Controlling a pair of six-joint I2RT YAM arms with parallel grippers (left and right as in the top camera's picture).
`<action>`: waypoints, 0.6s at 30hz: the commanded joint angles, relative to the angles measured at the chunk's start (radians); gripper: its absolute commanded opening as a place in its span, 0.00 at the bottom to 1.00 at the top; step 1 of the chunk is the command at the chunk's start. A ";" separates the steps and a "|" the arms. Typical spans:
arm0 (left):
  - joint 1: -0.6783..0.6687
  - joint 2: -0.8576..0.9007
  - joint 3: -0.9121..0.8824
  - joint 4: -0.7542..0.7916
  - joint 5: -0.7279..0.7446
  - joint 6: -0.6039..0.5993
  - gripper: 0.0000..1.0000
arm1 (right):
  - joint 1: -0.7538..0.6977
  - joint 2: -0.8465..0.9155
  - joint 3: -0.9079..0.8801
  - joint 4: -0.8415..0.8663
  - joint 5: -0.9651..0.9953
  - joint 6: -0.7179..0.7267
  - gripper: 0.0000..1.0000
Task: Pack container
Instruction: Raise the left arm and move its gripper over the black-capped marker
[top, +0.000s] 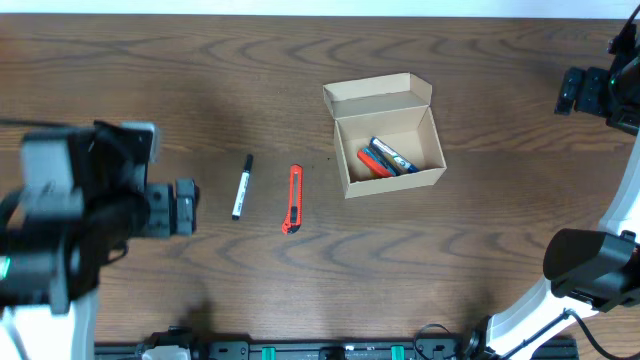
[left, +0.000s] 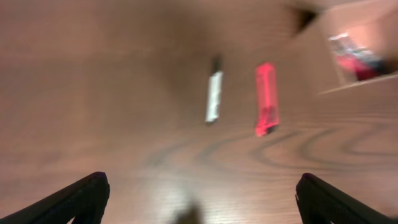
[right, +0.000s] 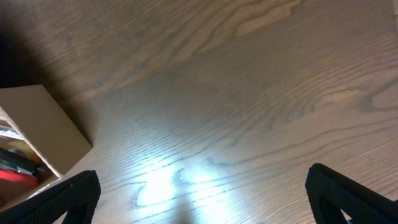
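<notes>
On the surface (top: 200, 80), the box (top: 395, 182) lies with its long axis roughly left-right in the overhead view, lid flap thrown back; left pincer (left: 202, 186) and right pincer (right: 204, 177) gape empty.

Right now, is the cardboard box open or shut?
Open. The container has its flap lid folded back, and red and blue items show inside.

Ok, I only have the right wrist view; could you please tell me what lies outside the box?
Observer: A marker and a red cutter, side by side but apart, on the left of the box.
Operator: Thanks. Is the flap open?
Observer: Yes, the flap is folded back.
Operator: And the left gripper?
Observer: The left gripper is open and empty, short of the marker.
</notes>
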 joint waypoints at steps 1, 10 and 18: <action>0.001 0.073 0.008 -0.010 -0.187 -0.136 0.95 | -0.003 -0.016 0.013 -0.001 -0.003 0.011 0.99; 0.001 0.237 0.008 0.153 0.019 -0.136 0.95 | -0.003 -0.016 0.013 -0.001 -0.003 0.011 0.99; -0.006 0.377 0.006 0.151 0.052 -0.095 0.95 | -0.003 -0.016 0.013 -0.001 -0.003 0.011 0.99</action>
